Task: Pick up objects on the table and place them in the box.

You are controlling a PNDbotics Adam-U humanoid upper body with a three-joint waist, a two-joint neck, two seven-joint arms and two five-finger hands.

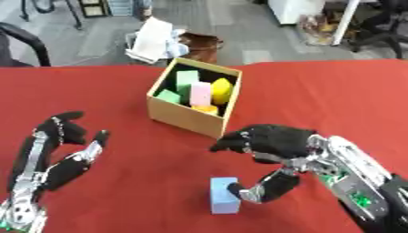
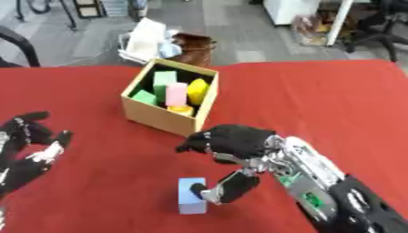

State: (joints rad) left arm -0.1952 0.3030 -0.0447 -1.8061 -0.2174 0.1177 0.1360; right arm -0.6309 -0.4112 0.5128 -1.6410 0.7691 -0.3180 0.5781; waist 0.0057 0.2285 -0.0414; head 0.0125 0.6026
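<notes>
**Right hand at the blue block, box at twelve o'clock**

Right hand [image 1: 275, 145] over the red table [image 1: 334, 100], reaching in from five o'clock. Fingers [image 1: 239, 142] bent forward above the cloth, thumb [image 1: 259, 189] lowered, its tip over the top face of the light blue block [image 1: 225, 195]. Not closed round the block; fingers clear above it. Block upright on the cloth at seven o'clock of the palm, near the table's front edge.

At twelve o'clock of the hand, just beyond the fingertips, the near corner of the cardboard box [image 1: 187, 118]. Open-topped, turned corner-on. Inside: two green blocks [image 1: 186, 80], a pink one [image 1: 201, 93], a yellow one [image 1: 221, 90], something orange [image 1: 206, 108] low at the near wall.

Bare cloth between block and box, and wide bare cloth at three o'clock out to the table's right side.

Left hand [image 1: 56, 150] at nine o'clock, near the left edge, relaxed, fingers spread upward, holding nothing, well apart from block and box.
</notes>
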